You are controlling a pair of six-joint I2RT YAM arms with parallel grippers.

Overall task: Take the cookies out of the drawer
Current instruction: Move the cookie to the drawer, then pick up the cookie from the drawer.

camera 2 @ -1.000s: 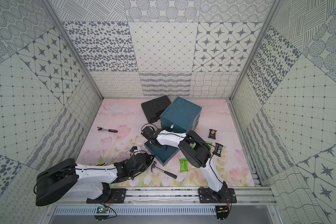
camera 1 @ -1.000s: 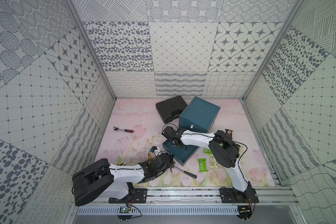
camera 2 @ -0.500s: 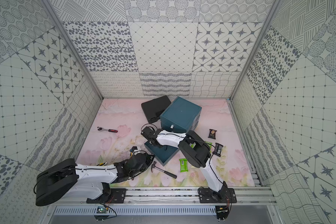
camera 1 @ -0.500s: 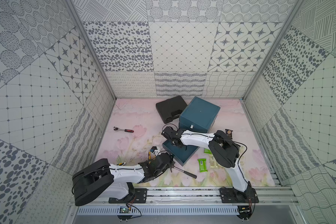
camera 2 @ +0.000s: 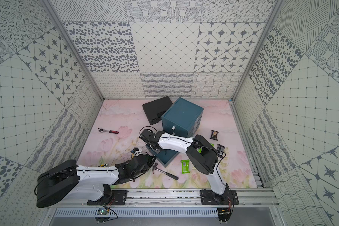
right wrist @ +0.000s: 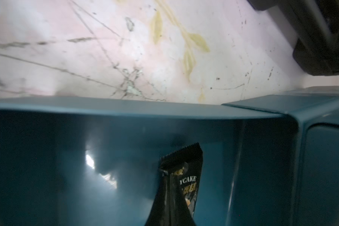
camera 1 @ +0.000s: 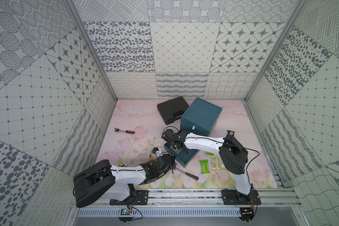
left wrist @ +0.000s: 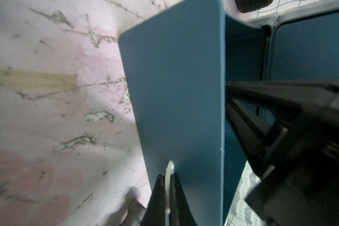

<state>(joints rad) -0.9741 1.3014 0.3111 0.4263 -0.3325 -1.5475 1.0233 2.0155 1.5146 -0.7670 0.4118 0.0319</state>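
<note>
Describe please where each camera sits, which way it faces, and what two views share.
Top views: high above the arms' bases, looking down at the table; left arm and right arm show whole.
Left wrist: faces the drawer front; left gripper shut on its white tab.
Right wrist: looks into the drawer; right gripper holds a black cookie packet.
Shared: both wrist views show the drawer.

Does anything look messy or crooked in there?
Yes. The teal cabinet sits crooked, turned at an angle to the back wall, right beside a black case that is crooked too. The pink mat has dark scratches and worn patches. A hammer lies loose in front of the open drawer.
</note>
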